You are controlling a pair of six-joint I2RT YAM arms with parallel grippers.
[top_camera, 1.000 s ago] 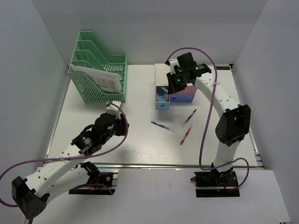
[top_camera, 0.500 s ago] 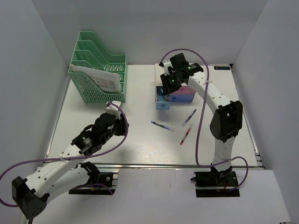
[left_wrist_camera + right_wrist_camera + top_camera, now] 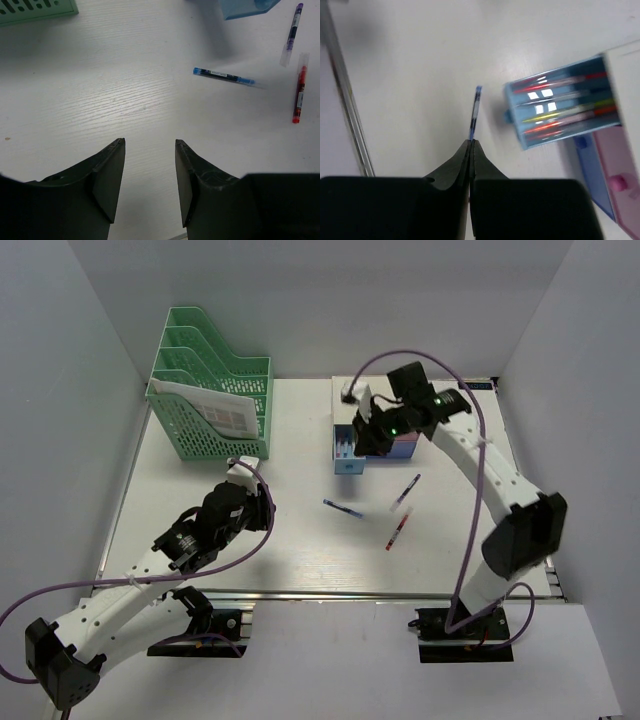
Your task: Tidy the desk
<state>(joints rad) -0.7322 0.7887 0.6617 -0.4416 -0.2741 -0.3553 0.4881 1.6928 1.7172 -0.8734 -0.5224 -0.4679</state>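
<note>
The desk point(image 3: 290, 550) is a white tabletop. A blue pen point(image 3: 342, 508), a purple pen point(image 3: 405, 490) and a red pen point(image 3: 397, 532) lie loose on it. My right gripper point(image 3: 366, 436) hovers over the open blue drawer point(image 3: 348, 453) of the small drawer box point(image 3: 400, 445). Its jaws are pressed together with nothing between them point(image 3: 471, 142); the blue pen point(image 3: 475, 111) lies on the desk beyond the tips. The drawer point(image 3: 565, 102) holds several pens. My left gripper point(image 3: 149, 145) is open and empty over bare desk left of the pens point(image 3: 223, 76).
A green file rack point(image 3: 210, 395) with papers stands at the back left. A metal rail point(image 3: 330, 592) runs along the desk's front edge. Grey walls close in the left, back and right sides. A pink drawer point(image 3: 620, 180) sits shut in the box.
My right arm swung its elbow out to the right and its gripper came forward and up from above the box to over the open drawer. My left arm has not moved.
</note>
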